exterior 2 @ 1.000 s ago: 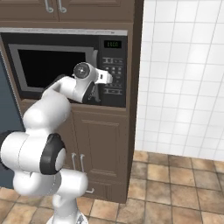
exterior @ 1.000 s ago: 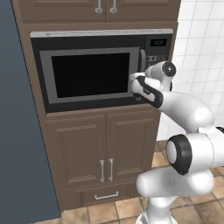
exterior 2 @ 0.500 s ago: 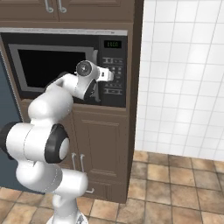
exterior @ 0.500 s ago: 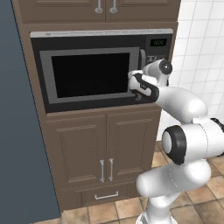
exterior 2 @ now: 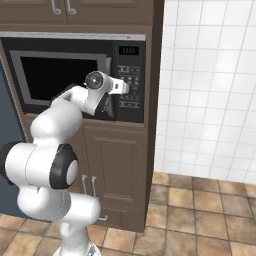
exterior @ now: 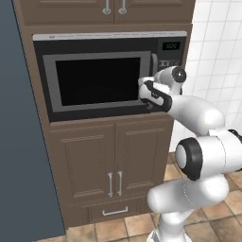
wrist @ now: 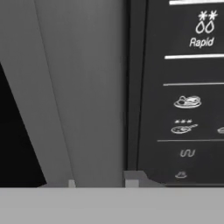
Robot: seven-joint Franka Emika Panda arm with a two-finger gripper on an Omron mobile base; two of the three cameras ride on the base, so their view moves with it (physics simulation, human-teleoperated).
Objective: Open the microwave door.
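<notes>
Lighting: even, soft, rendered; no source identified.
Shadows: faint; none cast sharply.
Glare: none noted on the microwave door (exterior: 97, 81) glass.
Focus: hand view slightly blurred; base views coarse.

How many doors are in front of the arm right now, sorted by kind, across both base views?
Black microwave door with grey-framed glass window: 1
Brown wooden upper cabinet doors: 2
Brown wooden lower cabinet doors with metal bar handles: 2
Total: 5
</notes>
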